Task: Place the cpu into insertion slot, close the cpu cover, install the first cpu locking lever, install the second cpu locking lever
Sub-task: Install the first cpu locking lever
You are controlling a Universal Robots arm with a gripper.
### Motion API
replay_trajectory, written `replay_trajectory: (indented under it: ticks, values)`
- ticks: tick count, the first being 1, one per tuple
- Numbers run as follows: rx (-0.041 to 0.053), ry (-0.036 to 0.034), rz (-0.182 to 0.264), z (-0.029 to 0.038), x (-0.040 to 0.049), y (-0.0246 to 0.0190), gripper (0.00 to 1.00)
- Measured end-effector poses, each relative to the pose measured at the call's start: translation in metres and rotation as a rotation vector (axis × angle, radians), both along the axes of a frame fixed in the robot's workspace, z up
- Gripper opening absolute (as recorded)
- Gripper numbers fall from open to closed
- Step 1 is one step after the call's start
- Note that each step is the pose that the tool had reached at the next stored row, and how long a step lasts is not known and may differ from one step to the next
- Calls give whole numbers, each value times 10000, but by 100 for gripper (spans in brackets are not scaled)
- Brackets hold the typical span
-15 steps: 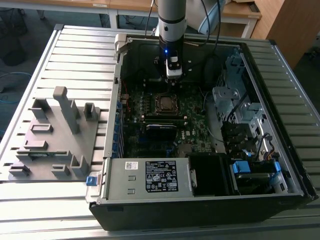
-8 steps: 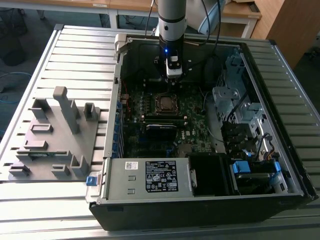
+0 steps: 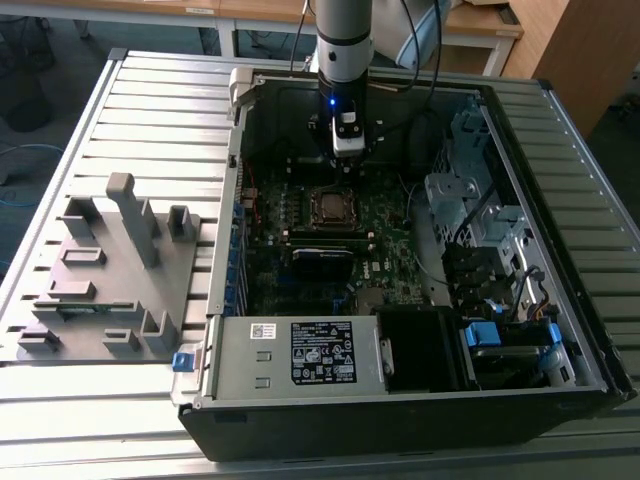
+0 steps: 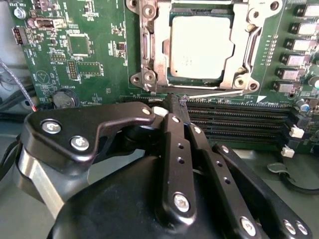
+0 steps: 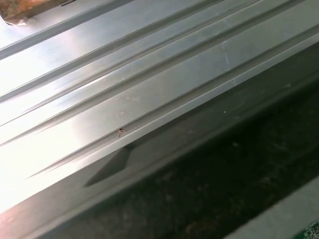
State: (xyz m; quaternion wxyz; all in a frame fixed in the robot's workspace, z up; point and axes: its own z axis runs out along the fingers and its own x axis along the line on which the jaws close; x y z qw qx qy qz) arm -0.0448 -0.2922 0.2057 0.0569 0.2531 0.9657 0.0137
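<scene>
Exterior view first: the arm reaches down into the open computer case (image 3: 560, 330), which lies on the slatted tabletop (image 3: 160, 100). The gripper (image 3: 345, 148) hangs low over the green motherboard (image 3: 390, 250), near the insertion slot (image 3: 330, 207). A grey fixture tray (image 3: 110, 270) sits on the tabletop toward the exterior view's left, well apart from the work.

Second wrist view next: the cpu (image 4: 199, 47) lies flat in its socket, dull silver top showing, and the cpu cover (image 4: 149, 55) is folded down around it, framing it. The fingers (image 4: 172, 134) are drawn together, and the gripper (image 4: 173, 102) has its tips right at one end of a thin locking lever (image 4: 219, 91). I cannot tell whether they pinch that wire or merely press beside it. The lever's long axis runs along the socket edge nearest the tips, crosswise to the line of the fingers, between the cover and the black memory slots (image 4: 234, 119). The cpu itself lies straight ahead, just beyond the tips.

First wrist view last: it looks across the ribbed metal slats (image 5: 124, 74) and the case's dark wall (image 5: 224, 164).
</scene>
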Motion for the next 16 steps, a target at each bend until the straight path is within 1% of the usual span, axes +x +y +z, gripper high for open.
replay_trajectory:
  ticks: [12, 16]
  values:
    - [-507, -1, 0, -62, 1, 8, 10]
    - [-642, 4, 0, -84, 0, 12, 10]
